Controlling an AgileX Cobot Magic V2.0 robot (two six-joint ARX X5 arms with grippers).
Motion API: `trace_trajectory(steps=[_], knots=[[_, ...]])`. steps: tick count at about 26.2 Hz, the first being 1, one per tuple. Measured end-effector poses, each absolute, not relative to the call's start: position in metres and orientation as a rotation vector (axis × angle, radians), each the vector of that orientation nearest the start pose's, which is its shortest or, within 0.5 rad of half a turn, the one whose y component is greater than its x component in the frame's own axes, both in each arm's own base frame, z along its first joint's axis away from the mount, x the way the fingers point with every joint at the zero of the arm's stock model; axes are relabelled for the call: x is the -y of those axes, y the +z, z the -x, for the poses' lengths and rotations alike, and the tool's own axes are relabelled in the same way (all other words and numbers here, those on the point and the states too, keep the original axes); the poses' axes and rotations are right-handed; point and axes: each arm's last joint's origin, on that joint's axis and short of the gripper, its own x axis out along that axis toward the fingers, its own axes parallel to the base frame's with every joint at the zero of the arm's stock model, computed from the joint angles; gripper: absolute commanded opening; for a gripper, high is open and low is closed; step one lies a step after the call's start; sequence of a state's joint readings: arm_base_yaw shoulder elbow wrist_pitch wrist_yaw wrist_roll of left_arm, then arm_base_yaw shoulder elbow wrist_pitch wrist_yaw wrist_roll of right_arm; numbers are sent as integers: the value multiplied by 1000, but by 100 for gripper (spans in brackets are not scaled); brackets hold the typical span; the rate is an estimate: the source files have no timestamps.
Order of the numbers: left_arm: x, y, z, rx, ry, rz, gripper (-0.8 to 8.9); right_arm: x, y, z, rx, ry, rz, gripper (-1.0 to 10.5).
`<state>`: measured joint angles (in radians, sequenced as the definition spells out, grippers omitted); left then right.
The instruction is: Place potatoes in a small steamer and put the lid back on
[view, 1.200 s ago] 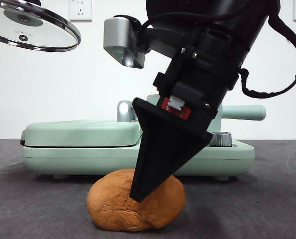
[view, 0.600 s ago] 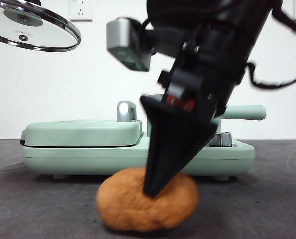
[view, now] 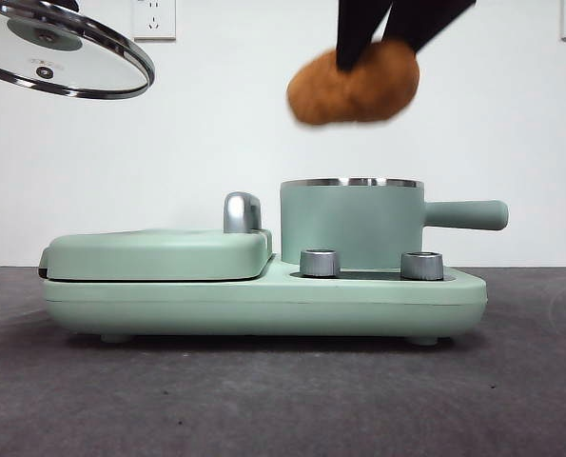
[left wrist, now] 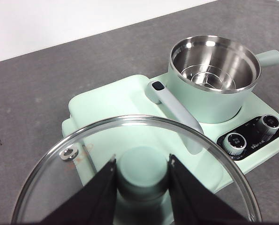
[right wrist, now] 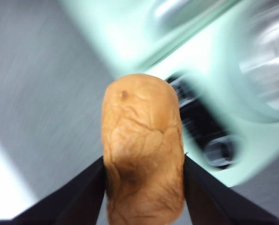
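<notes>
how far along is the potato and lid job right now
Done: the lid is off the small steamer, held up by the left gripper. In hand: the right gripper holds the potato in the air in front of the open pot. Left: lower the potato in, then put the lid back on.

cracked matt potato (right wrist: 143, 150), clear glass lid (left wrist: 134, 187), steel-lined steamer (left wrist: 214, 75)
</notes>
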<state>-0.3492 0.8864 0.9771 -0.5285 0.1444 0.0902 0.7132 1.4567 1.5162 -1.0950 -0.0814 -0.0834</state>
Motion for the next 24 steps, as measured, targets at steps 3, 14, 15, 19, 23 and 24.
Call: trace_trajectory(steps=[3,14,15,19,23,24], knots=[[65,349,-167,-418,-505,-132,15,-172,379,-225,-918,704,341,214],[65,349,-167,-418,-505,-132,15,-152,385,-300,-842,611,194,214],[65,349,-167,-418,-505,-132,15,-152,381,-306,-845,604,191,214],[65,349,-167,-418,-505,-132,15,-156,363,-330,-878,585,187,214],[65,349,-167,-418,-505,-132,15,-165,335,-351,-934,583,209,214],[65,349,-167,-418,-505,-132,15,-166,329,-355,-945,583,215,214]])
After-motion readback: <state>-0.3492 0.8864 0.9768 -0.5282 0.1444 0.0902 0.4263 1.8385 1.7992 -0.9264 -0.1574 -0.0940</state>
